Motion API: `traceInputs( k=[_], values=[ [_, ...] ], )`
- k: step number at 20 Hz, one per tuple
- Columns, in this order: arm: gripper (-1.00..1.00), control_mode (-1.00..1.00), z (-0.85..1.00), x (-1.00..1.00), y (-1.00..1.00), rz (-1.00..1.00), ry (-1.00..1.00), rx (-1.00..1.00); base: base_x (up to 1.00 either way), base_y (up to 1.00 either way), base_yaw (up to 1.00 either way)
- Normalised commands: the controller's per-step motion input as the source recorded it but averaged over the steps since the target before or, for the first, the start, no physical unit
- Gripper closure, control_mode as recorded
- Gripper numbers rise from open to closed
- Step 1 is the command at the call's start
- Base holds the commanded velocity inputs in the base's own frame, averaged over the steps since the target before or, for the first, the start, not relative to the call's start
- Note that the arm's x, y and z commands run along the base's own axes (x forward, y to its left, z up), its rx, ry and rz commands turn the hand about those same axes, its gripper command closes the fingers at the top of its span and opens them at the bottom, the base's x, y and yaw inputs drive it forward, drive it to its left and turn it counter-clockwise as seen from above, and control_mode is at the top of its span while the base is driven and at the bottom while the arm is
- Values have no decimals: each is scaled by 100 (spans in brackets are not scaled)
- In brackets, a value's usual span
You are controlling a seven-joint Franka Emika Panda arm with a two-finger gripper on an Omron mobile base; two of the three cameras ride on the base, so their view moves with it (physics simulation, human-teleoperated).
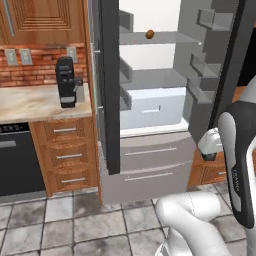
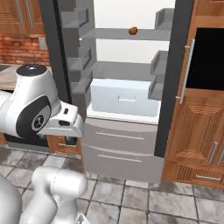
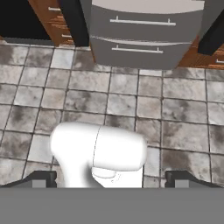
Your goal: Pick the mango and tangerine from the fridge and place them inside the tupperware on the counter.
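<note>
Kitchen with grey floor tiles [image 3: 131,100] and brick backsplash; fridge [image 2: 127,87] stands with both doors swung wide, so I can reach the shelves. Beige surface [image 1: 30,102] to its left carries a black coffee machine [image 1: 66,82]. My arm is folded low in front of the fridge, hand camera looking down at the tiles, jaws [image 3: 111,179] spread wide and holding nothing. One small brownish fruit, probably the mango [image 1: 149,34], sits on the upper shelf, well apart from my hand. Nothing picked yet, I judge.
</note>
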Motion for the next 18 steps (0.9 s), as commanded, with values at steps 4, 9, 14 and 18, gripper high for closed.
traceInputs(
  k=[4, 9, 14, 18],
  values=[
    [-100, 100, 0, 0, 0, 0, 0, 0, 8, -67, 0],
    [-100, 100, 0, 0, 0, 0, 0, 0, 22, -9, 0],
    [-100, 100, 0, 0, 0, 0, 0, 0, 40, 0, 0],
    [-100, 100, 0, 0, 0, 0, 0, 0, 80, 0, 0]
  ],
)
